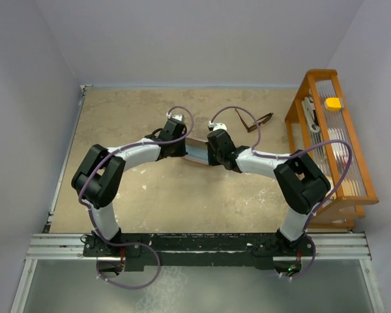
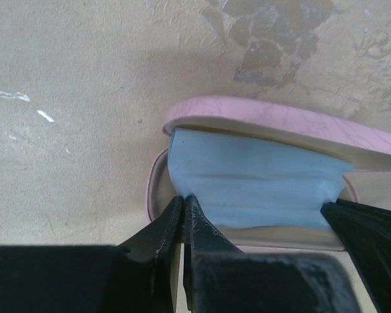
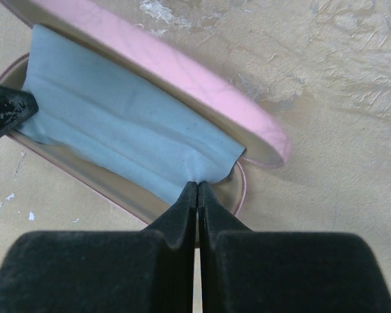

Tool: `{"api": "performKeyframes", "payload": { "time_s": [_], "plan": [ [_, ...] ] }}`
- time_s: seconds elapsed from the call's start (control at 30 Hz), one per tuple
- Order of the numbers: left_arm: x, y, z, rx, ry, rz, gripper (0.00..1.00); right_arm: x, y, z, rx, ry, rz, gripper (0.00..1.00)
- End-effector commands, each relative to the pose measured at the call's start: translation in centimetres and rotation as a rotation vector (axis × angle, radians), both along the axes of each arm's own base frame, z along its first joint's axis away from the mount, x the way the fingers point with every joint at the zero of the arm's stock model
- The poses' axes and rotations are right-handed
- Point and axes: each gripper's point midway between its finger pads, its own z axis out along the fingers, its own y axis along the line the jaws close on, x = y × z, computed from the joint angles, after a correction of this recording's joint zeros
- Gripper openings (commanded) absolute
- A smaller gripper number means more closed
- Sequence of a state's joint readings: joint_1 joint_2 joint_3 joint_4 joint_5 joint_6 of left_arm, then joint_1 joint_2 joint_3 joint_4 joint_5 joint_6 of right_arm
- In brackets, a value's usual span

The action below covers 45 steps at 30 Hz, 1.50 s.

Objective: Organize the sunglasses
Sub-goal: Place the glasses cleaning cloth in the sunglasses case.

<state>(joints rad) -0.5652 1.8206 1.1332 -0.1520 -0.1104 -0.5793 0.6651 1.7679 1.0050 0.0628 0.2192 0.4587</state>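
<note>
Your left gripper (image 2: 184, 202) and right gripper (image 3: 197, 189) each have jaws clamped on one end of the blue cloth (image 2: 254, 189) in the open pink case (image 2: 280, 120) — raise both ends evenly, I'd judge — while the sunglasses (image 1: 253, 121) lie apart, toward the tabletop's far-right corner.

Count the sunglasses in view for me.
1. The sunglasses lie on the table, far side, right of the pink case and outside it; the orange rack could hide others.
</note>
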Motion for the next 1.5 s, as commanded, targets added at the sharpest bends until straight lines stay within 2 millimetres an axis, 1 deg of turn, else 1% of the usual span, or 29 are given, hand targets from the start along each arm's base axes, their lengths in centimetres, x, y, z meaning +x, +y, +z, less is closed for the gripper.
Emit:
{"api": "performKeyframes", "payload": {
  "time_s": [0.0,0.1,0.3,0.67,0.83,1.07,1.27,1.47],
  "plan": [
    [-0.2,0.7,0.3,0.024,-0.008,-0.003,0.0,0.5,-0.1,0.9,0.029,-0.036,-0.024,0.0],
    [-0.3,0.7,-0.1,0.034,0.002,-0.003,0.0,0.8,-0.1,0.9,0.028,-0.049,-0.032,0.0],
    [-1.3,0.5,-1.0,0.048,0.02,-0.008,0.0,0.6,-0.4,0.6,0.016,-0.047,-0.031,0.0],
    [-2.5,1.1,-1.0,0.082,0.05,-0.016,0.0,0.1,-0.7,-0.1,0.011,-0.036,-0.029,0.0],
    [-2.5,1.2,-0.7,0.102,0.063,-0.025,0.0,-0.1,-0.8,-0.1,0.008,-0.025,-0.028,0.0],
    [-2.8,1.4,-1.2,0.129,0.09,-0.034,0.0,-0.4,-0.4,0.1,-0.005,-0.003,-0.018,0.0],
    [-2.7,1.4,-1.3,0.137,0.094,-0.042,0.0,-0.7,-0.3,0.4,-0.025,0.015,-0.018,0.0],
    [-2.6,1.3,-1.4,0.134,0.092,-0.039,0.0,-1.0,-0.4,1.2,-0.033,0.02,-0.018,0.0]
  ]
}}
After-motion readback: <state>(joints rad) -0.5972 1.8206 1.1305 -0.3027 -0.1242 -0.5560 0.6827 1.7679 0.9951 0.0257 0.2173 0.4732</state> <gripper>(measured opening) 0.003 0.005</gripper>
